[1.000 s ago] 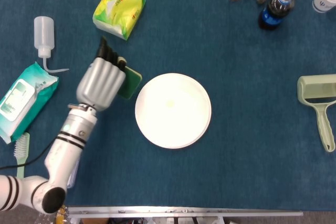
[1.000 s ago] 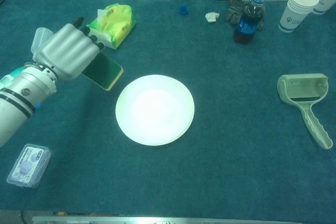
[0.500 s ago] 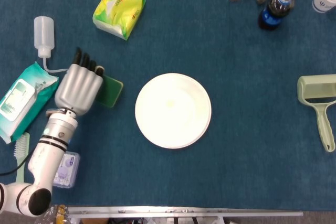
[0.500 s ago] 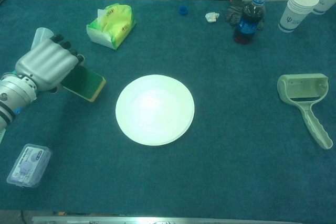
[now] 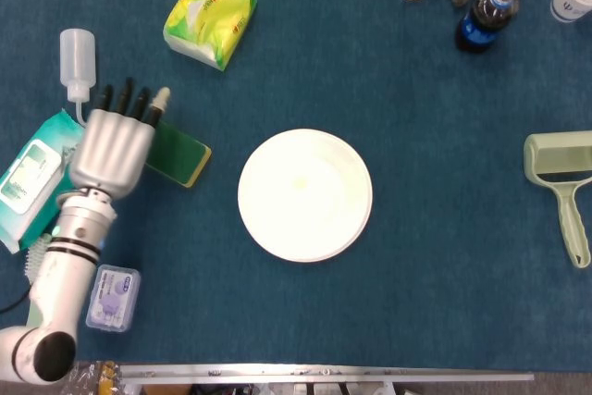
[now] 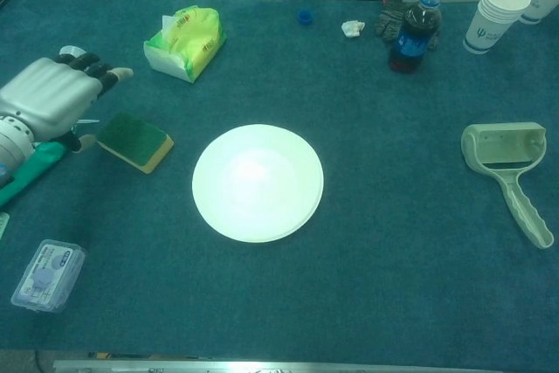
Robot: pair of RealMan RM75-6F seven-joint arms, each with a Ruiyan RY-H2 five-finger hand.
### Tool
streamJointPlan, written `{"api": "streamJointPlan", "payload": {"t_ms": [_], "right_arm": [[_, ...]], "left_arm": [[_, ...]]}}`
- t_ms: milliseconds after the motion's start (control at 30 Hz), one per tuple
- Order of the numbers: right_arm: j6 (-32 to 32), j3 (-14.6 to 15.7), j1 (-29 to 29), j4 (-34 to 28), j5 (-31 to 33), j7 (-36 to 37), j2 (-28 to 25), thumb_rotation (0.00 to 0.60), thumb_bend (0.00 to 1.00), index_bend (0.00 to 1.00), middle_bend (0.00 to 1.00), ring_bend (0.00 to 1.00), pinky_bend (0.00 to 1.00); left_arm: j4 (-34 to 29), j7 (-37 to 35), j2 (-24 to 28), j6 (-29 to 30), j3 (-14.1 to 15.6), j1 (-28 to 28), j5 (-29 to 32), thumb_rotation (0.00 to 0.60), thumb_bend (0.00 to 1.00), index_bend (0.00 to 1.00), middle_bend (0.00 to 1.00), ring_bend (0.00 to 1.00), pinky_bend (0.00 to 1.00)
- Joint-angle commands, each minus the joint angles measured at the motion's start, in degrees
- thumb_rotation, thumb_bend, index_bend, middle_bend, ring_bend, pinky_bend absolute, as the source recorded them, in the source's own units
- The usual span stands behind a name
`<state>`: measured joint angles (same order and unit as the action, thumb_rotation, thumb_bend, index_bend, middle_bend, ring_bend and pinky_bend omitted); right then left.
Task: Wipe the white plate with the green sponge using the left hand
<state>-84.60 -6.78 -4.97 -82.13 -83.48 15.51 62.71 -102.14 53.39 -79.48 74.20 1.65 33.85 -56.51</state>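
The white plate lies bare in the middle of the blue cloth. The green sponge, green on top with a yellow underside, lies flat on the cloth to the plate's left. My left hand hovers just left of the sponge with its fingers spread and nothing in it. In the chest view a gap shows between hand and sponge. My right hand is in neither view.
Left side: wet-wipes pack, squeeze bottle, toothbrush, small plastic box. A yellow tissue pack sits behind. Far back: dark bottle, paper cups, crumpled items. A lint roller lies at right.
My left hand carried the sponge leftward away from the plate, set it down on the cloth and let go. The hand now stands open, further left.
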Motion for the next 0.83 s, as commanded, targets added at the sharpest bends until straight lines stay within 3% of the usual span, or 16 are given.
{"api": "streamJointPlan", "payload": {"t_ms": [33, 200, 500, 833], "right_arm": [[0.0, 0.0, 0.3, -0.6, 0.5, -1.0, -0.4, 0.588, 0.32, 0.30, 0.32, 0.21, 0.40], [-0.2, 0.0, 0.9, -1.5, 1.3, -2.4, -0.8, 0.587, 0.32, 0.30, 0.32, 0.21, 0.40], [-1.4, 0.2, 2.2, -3.1, 2.0, -4.2, -1.6, 0.586, 0.32, 0.30, 0.31, 0.21, 0.40], [-1.7, 0.4, 2.4, -3.5, 1.3, -4.2, -1.4, 0.589, 0.32, 0.30, 0.31, 0.21, 0.40]], "left_arm": [[-1.1, -7.3, 3.1, 3.3, -1.0, -3.2, -4.5, 0.600, 0.26, 0.12, 0.17, 0.06, 0.12], [-0.5, -15.7, 5.5, 7.4, -0.6, -7.4, -9.1, 0.600, 0.26, 0.17, 0.21, 0.06, 0.12], [1.7, -24.4, 8.6, 15.3, 0.5, -14.5, -16.8, 0.600, 0.26, 0.21, 0.25, 0.09, 0.12], [1.0, -25.4, 9.8, 16.2, 0.7, -18.0, -19.7, 0.600, 0.26, 0.22, 0.26, 0.10, 0.12]]}}
